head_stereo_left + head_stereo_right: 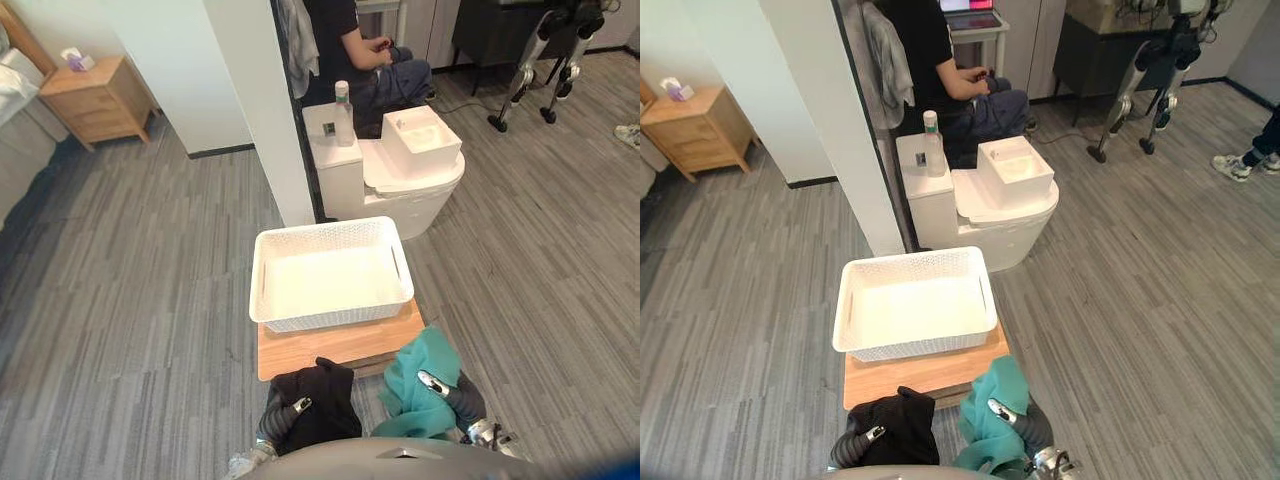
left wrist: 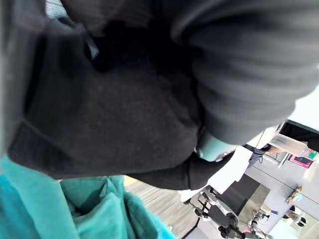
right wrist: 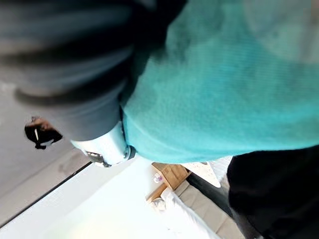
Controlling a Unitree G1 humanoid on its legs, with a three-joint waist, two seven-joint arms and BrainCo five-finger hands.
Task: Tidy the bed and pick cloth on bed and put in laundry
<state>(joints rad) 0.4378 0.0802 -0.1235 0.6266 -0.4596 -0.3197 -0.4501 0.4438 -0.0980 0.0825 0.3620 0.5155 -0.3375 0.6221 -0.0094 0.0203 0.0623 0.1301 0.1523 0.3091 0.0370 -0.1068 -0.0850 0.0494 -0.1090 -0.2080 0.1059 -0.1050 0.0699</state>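
A black cloth (image 1: 318, 400) is carried at the left hand (image 1: 283, 415) and a teal cloth (image 1: 415, 360) at the right hand (image 1: 457, 396). Both are held low, just short of the empty white laundry basket (image 1: 330, 315) on a wooden board (image 1: 330, 350). Each hand's grip is covered by fabric and cannot be told. If the cloths are released from here, they could be dropped onto the board or the floor, and trailing folds could be caught on the basket's rim.

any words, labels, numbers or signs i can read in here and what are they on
None can be read.
Bottle on the toilet tank: label too small to read.
Screen by the seated person: too blurred.
White basket, black cloth, teal cloth: no print shows.
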